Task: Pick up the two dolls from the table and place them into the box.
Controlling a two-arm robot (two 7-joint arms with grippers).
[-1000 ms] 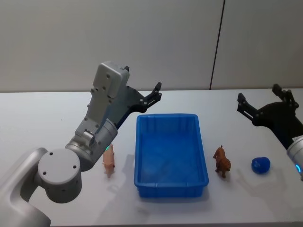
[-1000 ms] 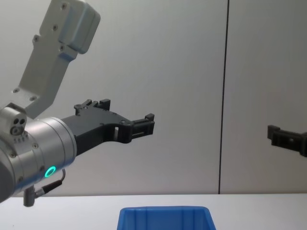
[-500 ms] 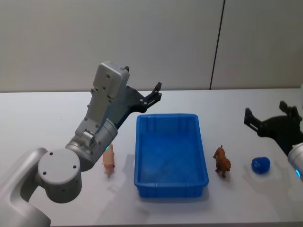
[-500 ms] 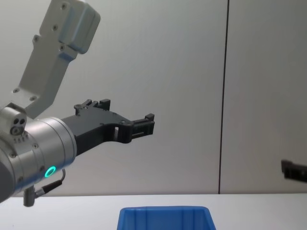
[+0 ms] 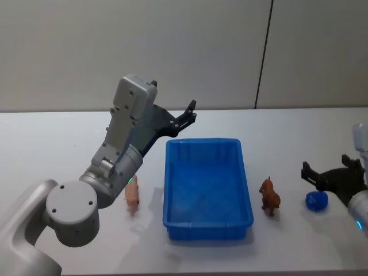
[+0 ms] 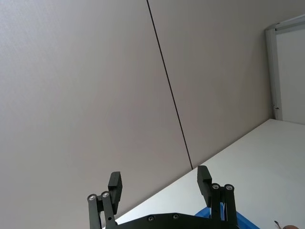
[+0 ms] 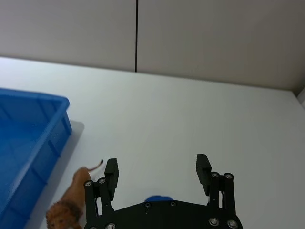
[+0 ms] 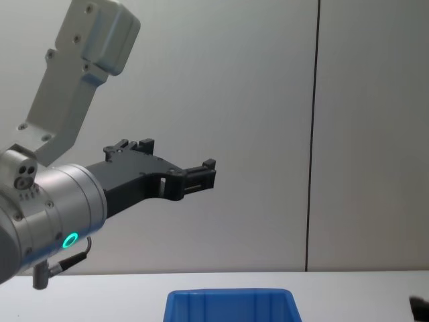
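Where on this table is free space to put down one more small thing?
Free: the box inside, the table behind the box, and the far left beyond the pink doll. Crowded: right of the box, where the brown doll, a blue toy and the open right claw sit close. The left claw hangs high, open.

Your right claw [image 7: 157, 164], black with its two fingers spread wide, hangs over the smooth white counter [image 7: 190, 114], apart from the bright blue plastic bin [image 7: 28, 129]. You'll see the small brown animal doll [image 7: 71, 202] just beside that bin's long wall. Farther from the bin, a small blue rounded thing [image 7: 157, 198] peeks past the claw's body.
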